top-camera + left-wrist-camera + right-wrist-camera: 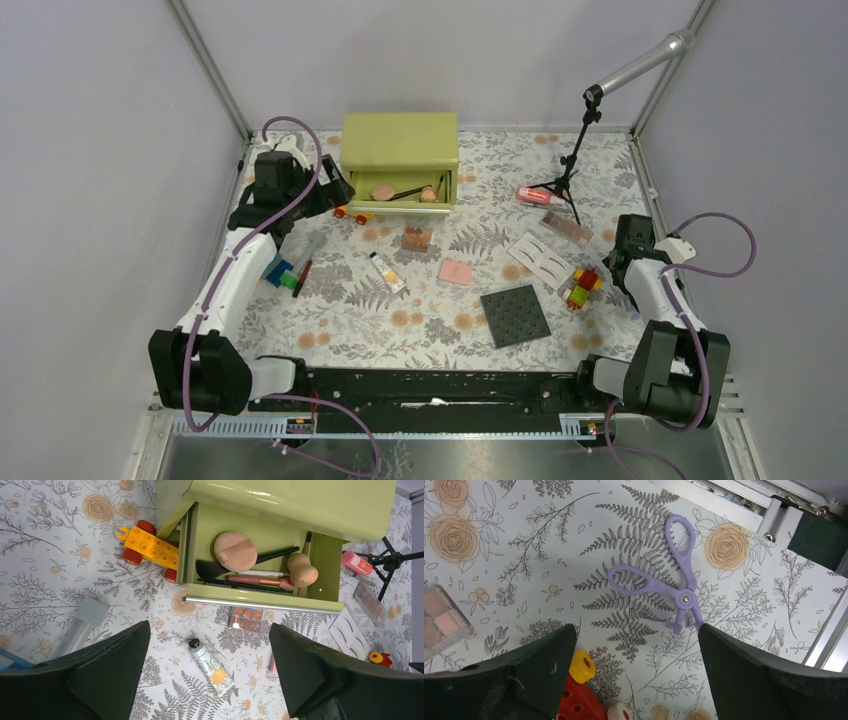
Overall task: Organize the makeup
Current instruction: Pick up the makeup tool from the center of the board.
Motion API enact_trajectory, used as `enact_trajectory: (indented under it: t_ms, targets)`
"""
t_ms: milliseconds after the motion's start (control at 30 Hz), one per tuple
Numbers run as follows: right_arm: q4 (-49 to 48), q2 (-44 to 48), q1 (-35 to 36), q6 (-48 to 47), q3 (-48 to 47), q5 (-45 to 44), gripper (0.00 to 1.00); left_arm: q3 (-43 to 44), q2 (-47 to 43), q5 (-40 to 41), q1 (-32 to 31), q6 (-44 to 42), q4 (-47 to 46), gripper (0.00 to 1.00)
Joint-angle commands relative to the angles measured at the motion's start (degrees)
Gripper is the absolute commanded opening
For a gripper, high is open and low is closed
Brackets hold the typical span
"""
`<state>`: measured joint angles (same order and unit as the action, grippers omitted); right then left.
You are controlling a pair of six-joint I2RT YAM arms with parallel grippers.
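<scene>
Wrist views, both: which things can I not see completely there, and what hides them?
Left wrist view: the back of the drawer is hidden under the top of the green box.
Right wrist view: one tip of the purple scissor-like tool runs behind a finger of the right gripper.
Right wrist view: the eyeshadow palette is cut off by the left edge.
</scene>
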<state>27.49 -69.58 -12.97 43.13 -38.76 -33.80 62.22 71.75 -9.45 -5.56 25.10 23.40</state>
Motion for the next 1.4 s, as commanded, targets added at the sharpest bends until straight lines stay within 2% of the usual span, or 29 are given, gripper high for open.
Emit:
enact_trajectory:
  t_ms: [0, 300, 1000, 1300, 1367]
  targets:
    - [-2.93, -2.93, -1.22, -2.9, -1.58, 0.43, 1.0, 0.21, 0.19, -1.58, 0.11, 0.22, -3.0, 0.99]
    - [-6.71, -8.49, -5.86, -5.68, -2.43, 7.67, 1.0, 0.18, 1.42, -2.68, 0.13, 0.55, -3.25, 0.99]
    - [-3.71, -6.75, -8.51, -0.49, 1.34, 1.91, 1.0, 0.15, 2.6, -3.56, 0.11, 0.73, -3.53, 0.99]
    - [-4.12, -9.16, -10.12, -0.47, 2.11, 6.46, 1.0, 0.26, 2.93, -3.87, 0.11, 0.83, -3.58, 0.99]
    - [-4.54, -9.17, -10.83, -0.49, 2.67, 8.05, 0.97, 0.34, 3.27, -4.22, 0.11, 0.95, -3.63, 0.99]
